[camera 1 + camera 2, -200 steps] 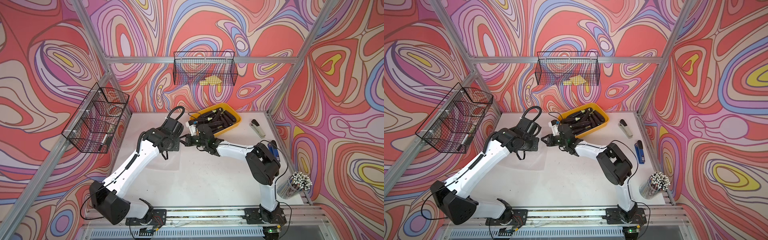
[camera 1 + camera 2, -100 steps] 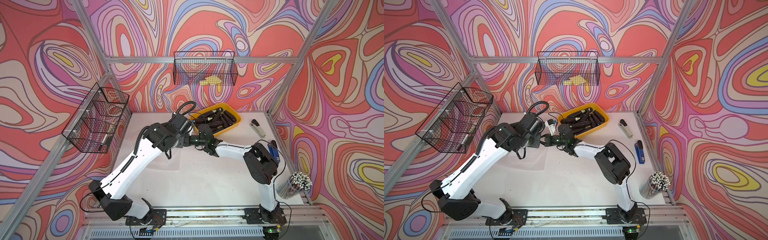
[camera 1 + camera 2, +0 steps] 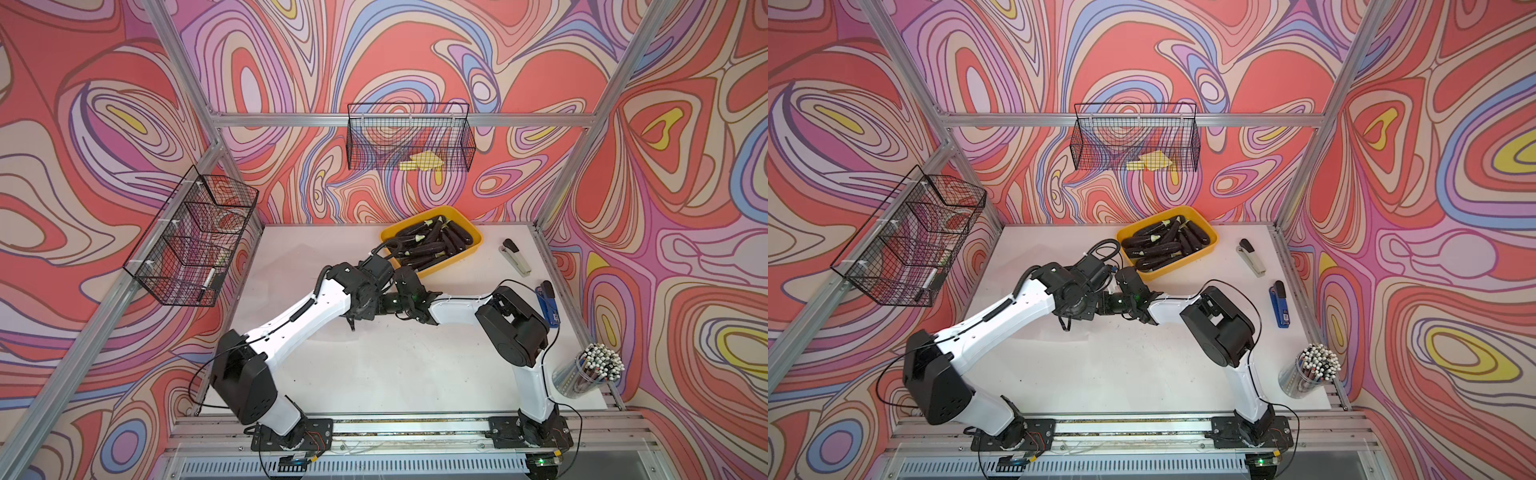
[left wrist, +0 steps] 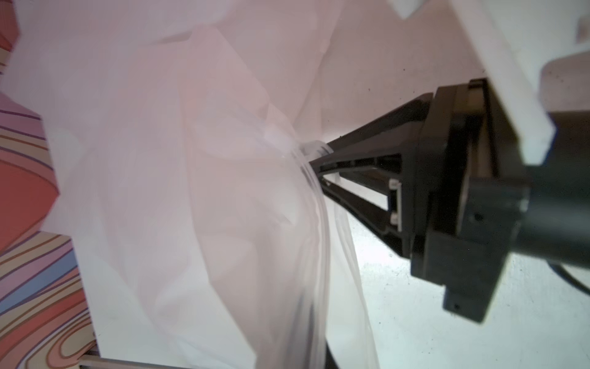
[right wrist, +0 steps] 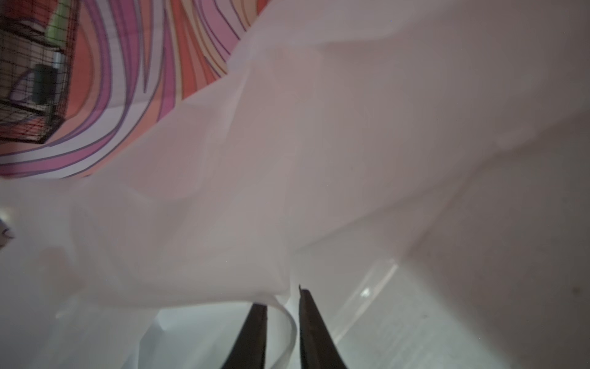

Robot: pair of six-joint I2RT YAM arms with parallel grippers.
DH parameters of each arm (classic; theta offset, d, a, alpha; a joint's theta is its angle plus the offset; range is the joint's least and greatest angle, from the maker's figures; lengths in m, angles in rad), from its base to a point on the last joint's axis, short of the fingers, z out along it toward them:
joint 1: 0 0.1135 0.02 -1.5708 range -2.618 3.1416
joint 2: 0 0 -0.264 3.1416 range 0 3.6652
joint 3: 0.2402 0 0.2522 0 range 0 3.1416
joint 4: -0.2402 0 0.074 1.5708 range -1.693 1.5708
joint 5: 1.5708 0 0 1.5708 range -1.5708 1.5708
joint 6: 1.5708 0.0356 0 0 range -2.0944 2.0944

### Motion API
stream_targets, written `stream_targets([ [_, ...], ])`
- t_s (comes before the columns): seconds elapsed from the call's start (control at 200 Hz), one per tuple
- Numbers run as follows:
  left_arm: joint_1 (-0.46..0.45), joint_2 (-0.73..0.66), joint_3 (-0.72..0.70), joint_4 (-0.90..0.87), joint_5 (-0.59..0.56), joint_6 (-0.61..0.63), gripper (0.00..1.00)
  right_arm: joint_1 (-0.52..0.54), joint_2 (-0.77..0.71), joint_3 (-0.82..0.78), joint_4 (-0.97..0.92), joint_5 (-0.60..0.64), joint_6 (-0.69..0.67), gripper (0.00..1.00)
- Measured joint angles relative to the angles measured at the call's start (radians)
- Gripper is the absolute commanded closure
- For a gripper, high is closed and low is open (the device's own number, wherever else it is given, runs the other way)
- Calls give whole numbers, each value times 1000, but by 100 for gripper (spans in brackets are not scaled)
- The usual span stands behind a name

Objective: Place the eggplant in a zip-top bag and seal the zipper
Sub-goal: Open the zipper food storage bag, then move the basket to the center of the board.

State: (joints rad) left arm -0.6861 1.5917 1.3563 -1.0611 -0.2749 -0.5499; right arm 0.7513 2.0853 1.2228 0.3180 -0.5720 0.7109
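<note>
Clock set with 12 at the back wall. In both top views the two arms meet just past centre of the white tabletop (image 3: 395, 374); the left gripper (image 3: 358, 315) is mostly buried under its own wrist there, fingers unreadable; it is closed tight, pinching the plastic bag's rim; the right gripper (image 5: 279, 297) points toward 9 o'clock, nose to nose with the left one.

Dark purple eggplants (image 3: 432, 245) lie piled in the yellow plastic tray (image 3: 453, 257) at 1 o'clock, just behind the two wrists.

The translucent zip-top plastic bag (image 4: 191, 191) hardly shows in the top views; only the wrist cameras give it. Left wrist view: the bag hangs crumpled and fills most of the frame; its ribbed zipper rim (image 4: 319, 223) runs right against the tips of the right gripper's black fingers (image 4: 376, 140). The right wrist view adds what that one hides: the fingers stand a little apart, with a curl of the bag's rim loose in the gap, not clamped.

The top views show the rest: grey stapler (image 3: 515, 257) at 2 o'clock; blue and black stapler (image 3: 546, 305) at 3; clear cup of pencils (image 3: 590, 368) at 4; black wire basket (image 3: 191, 241) on the 9 o'clock wall; second black wire basket (image 3: 409, 137) on the 12 o'clock wall, holding yellow paper notes (image 3: 422, 160).
</note>
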Motion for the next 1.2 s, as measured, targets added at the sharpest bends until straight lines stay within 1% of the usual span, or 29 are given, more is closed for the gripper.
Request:
stream_targets([
  [0.03, 4, 23, -15, 35, 22, -1, 100, 0, -1, -11, -19, 10, -6, 54],
  [0.085, 15, 50, -42, 93, 60, -1, 100, -1, -9, -30, -44, 29, -15, 46],
  [0.145, 31, 63, -64, 145, 94, -1, 100, -3, -33, -53, -72, 51, -31, 41],
  [0.19, 40, 68, -73, 177, 117, 0, 100, -4, -66, -71, -98, 76, -33, 39],
  [0.321, 56, 60, -80, 251, 164, 0, 100, -14, -142, -83, -163, 155, -47, 41],
  [0.506, 76, 28, -153, 354, 213, -5, 100, -14, -135, -43, -236, 202, -70, 56],
  [0.606, 87, -4, -192, 380, 208, -14, 100, -10, -132, -26, -279, 231, -92, 57],
  [0.736, 106, -49, -218, 390, 158, -23, 100, -10, -132, -26, -350, 296, -119, 59],
  [0.771, 108, -57, -219, 393, 145, -23, 100, -11, -132, -26, -366, 312, -124, 58],
  [0.821, 113, -64, -219, 399, 130, -24, 100, -11, -133, -25, -391, 338, -130, 53],
  [0.942, 119, -64, -222, 411, 120, -23, 100, -12, -148, -24, -418, 368, -143, 51],
  [0.997, 119, -61, -227, 420, 121, -23, 100, -14, -164, -24, -422, 368, -142, 44],
  [1.062, 119, -49, -228, 431, 123, -23, 100, -24, -196, -20, -423, 356, -140, 40],
  [1.202, 119, 2, -228, 462, 140, -23, 100, -78, -298, -4, -402, 310, -118, 40],
])
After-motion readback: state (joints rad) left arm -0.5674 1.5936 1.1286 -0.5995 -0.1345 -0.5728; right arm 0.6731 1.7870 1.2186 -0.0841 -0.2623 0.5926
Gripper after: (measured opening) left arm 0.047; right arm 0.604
